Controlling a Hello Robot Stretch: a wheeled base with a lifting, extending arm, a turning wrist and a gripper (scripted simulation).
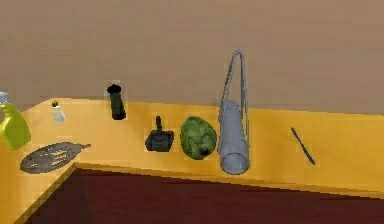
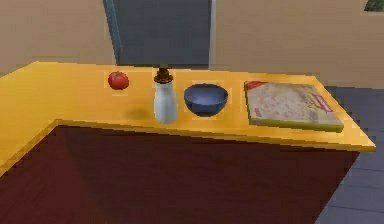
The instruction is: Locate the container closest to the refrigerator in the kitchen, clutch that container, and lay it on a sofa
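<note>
— Well, which one is it after, do you think?

— My guess is the blue bowl (image 2: 205, 99). It sits on the yellow counter (image 2: 60, 95), right of the middle, just beside the white bottle (image 2: 165, 100) and near the flat box (image 2: 293, 104). The tall grey panel (image 2: 160, 30) at the far side could be the refrigerator, though I wouldn't swear to it.

— And the gripper?

— I can't tell its state, nor how the blue bowl lies to it: near or far, I cannot say.

— So how should it go about this?

— Make sure of the refrigerator first, then weigh the candidates. The dark cup (image 1: 117, 101) and the yellow-green bottle (image 1: 10, 125) on the other stretch of counter are containers too. For the blue bowl, I'd take the rim on the side away from the white bottle, so as not to knock it. The red fruit (image 2: 118, 80) to the left is well apart and no bother.
</note>
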